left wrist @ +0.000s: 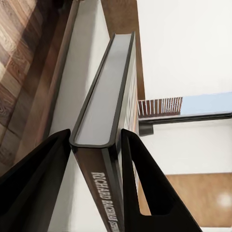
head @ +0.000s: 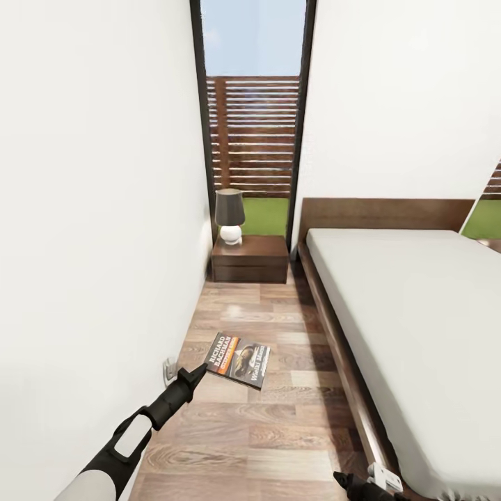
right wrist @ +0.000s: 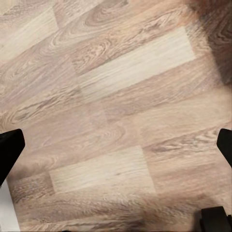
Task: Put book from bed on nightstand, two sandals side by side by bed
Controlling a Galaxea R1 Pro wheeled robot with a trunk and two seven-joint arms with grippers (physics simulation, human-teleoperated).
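Plainly, the book sits clamped between the left fingers.

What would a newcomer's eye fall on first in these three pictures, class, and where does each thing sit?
First, the hardcover book held out over the wood-plank floor, its spine clamped between the left gripper jaws. Next, the big bed with its pale grey mattress along the right. Last, the dark nightstand at the far end beneath the tall window, bearing a lamp with a dark shade.
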